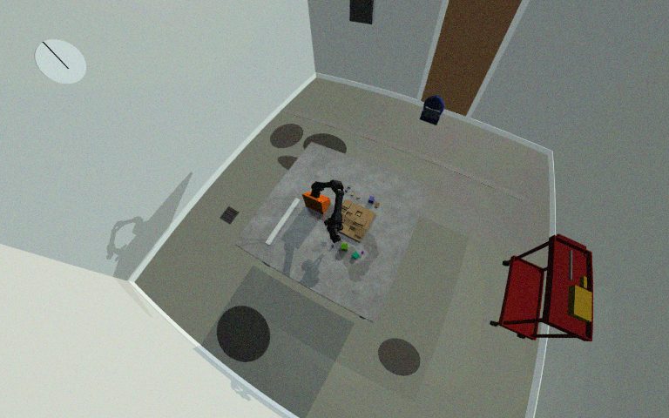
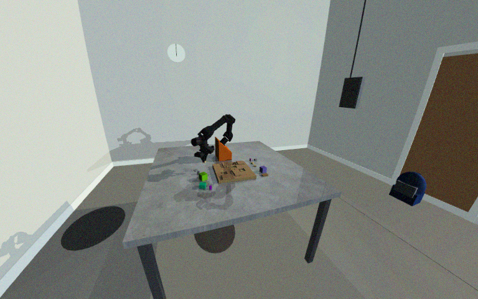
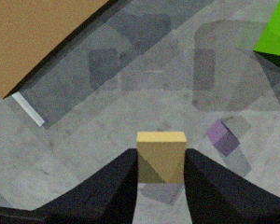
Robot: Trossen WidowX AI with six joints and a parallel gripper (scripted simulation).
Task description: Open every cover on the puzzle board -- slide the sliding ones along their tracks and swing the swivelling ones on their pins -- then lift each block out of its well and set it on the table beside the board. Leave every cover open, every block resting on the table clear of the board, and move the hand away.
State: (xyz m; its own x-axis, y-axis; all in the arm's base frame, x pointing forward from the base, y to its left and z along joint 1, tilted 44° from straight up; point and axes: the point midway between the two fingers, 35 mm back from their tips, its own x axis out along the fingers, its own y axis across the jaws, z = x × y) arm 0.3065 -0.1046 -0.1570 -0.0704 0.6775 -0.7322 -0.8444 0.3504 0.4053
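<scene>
My gripper (image 1: 336, 239) (image 2: 204, 161) is shut on a pale yellow block (image 3: 161, 161) and holds it above the table, just off the puzzle board (image 2: 249, 174) (image 3: 37, 28). The board's wells and covers are small in the top and exterior views; I cannot tell each cover's state. A green block (image 1: 344, 246) (image 2: 203, 176) (image 3: 277, 35) and a teal block (image 1: 355, 255) (image 2: 202, 185) rest on the table beside the board. A small purple block (image 3: 222, 137) lies right of the held block in the wrist view. A blue-violet block (image 1: 371, 198) (image 2: 262, 169) stands at the board's other side.
A small magenta block (image 1: 362, 252) (image 2: 210, 187) lies by the teal one. A flat brown piece (image 1: 376, 205) (image 2: 264, 174) and several tiny blocks lie beyond the board. An orange wedge (image 1: 315, 202) (image 2: 222, 151) stands at the arm's base. A long white bar (image 1: 282, 220) lies farther off.
</scene>
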